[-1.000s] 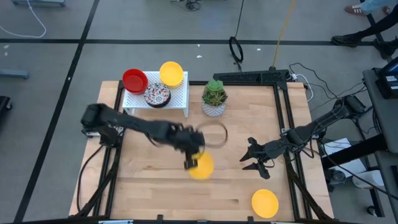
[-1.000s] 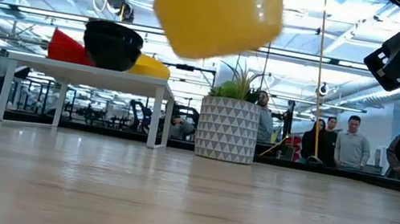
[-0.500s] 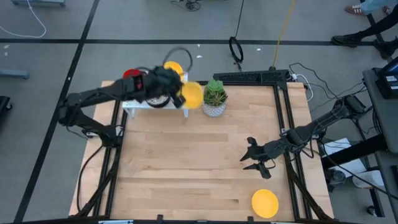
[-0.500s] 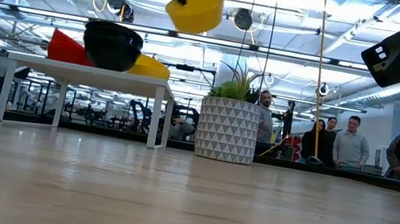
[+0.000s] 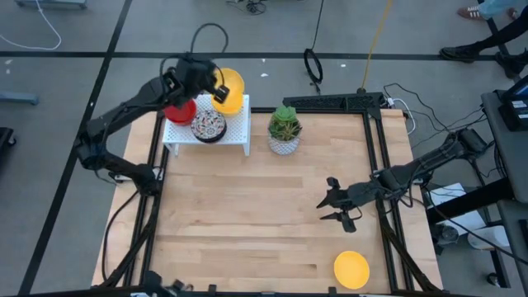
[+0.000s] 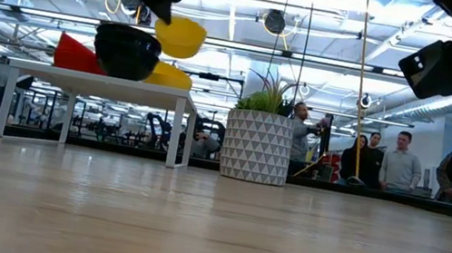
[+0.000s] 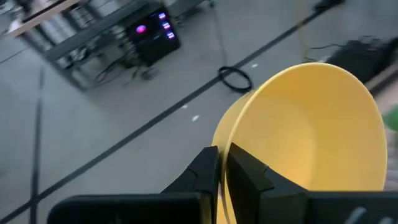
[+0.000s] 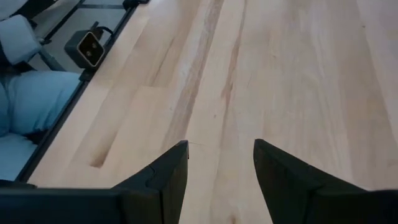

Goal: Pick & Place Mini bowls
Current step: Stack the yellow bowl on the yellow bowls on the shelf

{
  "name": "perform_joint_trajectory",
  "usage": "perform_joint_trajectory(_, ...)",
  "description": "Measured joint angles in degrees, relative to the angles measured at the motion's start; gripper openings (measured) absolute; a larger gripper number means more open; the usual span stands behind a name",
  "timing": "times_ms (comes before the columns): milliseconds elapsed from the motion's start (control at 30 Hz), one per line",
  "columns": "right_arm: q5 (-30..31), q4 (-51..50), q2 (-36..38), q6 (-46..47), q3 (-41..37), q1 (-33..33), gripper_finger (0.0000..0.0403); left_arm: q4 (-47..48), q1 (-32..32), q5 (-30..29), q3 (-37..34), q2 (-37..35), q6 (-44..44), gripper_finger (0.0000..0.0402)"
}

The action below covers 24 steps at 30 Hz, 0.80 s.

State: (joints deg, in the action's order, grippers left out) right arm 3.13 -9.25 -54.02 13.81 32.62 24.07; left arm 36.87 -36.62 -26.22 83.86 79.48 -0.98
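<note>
- My left hand [image 5: 216, 89] is up over the back-left corner of the worktop [image 5: 247, 223], above the small white shelf [image 5: 235, 132]; its fingers [image 7: 242, 171] are clamped on the rim of a yellow mini bowl [image 7: 311, 130], one finger inside the rim and one outside;
- In the low view that held bowl [image 6: 178, 36] hangs tilted in the air, above the shelf top and clear of it, with my left hand [image 6: 161, 7] gripping it from above;
- Beneath it on the shelf lies a second yellow mini bowl [image 5: 234, 85]; from above the two overlap, and I cannot tell whether they touch;
- Also on the shelf: a red mini bowl [image 5: 180, 111], partly hidden by my left arm, and just beside it a floral mini bowl [image 5: 208, 125] towards the shelf's front edge;
- Another yellow mini bowl [image 5: 351, 269] sits alone near the front-right corner of the worktop, well apart from the shelf;
- A white pot with a green plant [image 5: 285, 129] stands on the worktop just beside the shelf;
- My right hand [image 5: 332, 208] waits low over the right side of the worktop, fingers [image 8: 163, 174] spread apart and holding nothing; only bare wood shows between them;
- Several people [image 6: 399, 162] stand in the room beyond the worktop.
</note>
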Motion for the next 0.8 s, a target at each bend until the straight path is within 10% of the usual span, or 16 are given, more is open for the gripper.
perform_joint_trajectory(800,-0.15,-0.06,-0.01,0.02,0.0,-4.24,0.0169,5.86,-8.9,11.78,-0.07,2.32,3.01,0.003)
